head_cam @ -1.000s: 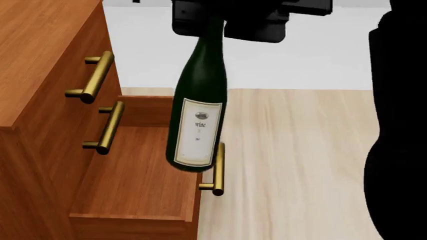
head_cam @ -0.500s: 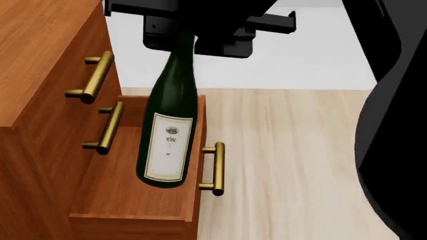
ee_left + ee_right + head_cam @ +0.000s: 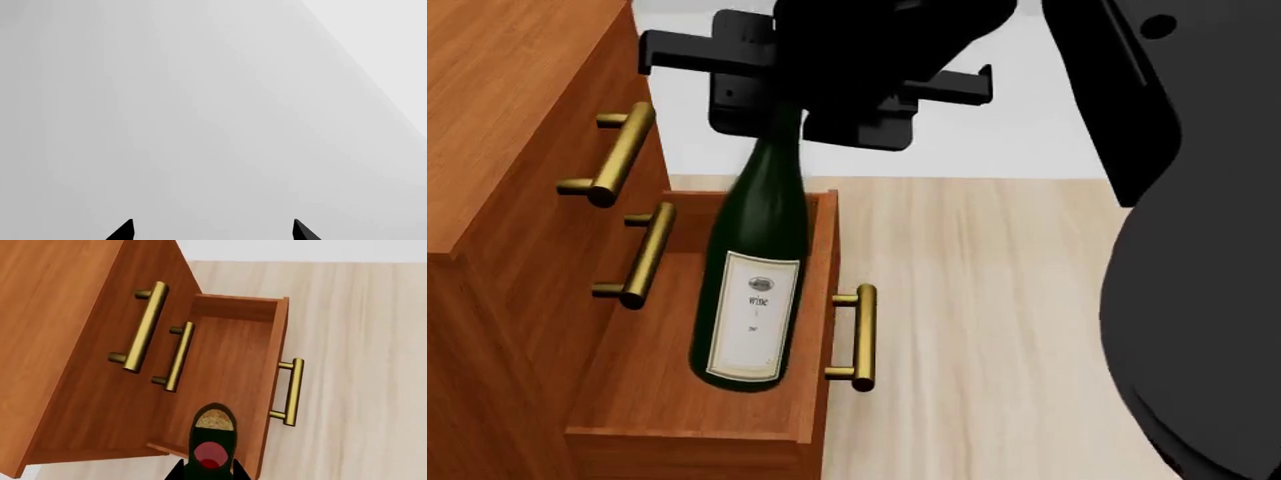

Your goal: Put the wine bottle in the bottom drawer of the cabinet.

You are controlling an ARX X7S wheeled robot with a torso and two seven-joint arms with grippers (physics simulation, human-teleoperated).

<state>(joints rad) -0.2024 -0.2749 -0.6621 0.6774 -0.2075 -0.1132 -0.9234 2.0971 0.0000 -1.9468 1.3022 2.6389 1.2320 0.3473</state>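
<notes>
**Bottle hangs over the open bottom drawer**

Nearest the head camera, the right arm's dark bulk fills the right side of the view. Its right gripper [image 3: 787, 105] is clamped on the neck of the wine bottle [image 3: 751, 290], which hangs nearly upright with a slight tilt, base down, label facing the camera. Held by the neck like this, the body of the bottle is free to go down into the box without the claw meeting the wood. The right wrist camera looks straight down past the cork end [image 3: 213, 419] into the drawer, which suggests the bottle is lined up over the cavity rather than over the rim.

The bottom drawer [image 3: 681, 400] is pulled well out and appears empty. Whether the bottle's base touches the drawer floor cannot be told. The drawer's front panel and its brass handle [image 3: 860, 338] stand just beside the bottle.

To the left, the cabinet [image 3: 507, 120] shows two closed upper drawers whose handles [image 3: 614, 155] jut out close to the bottle's shoulder.

The left gripper [image 3: 212, 231] shows only two dark fingertips spread apart, empty, against blank grey.
</notes>
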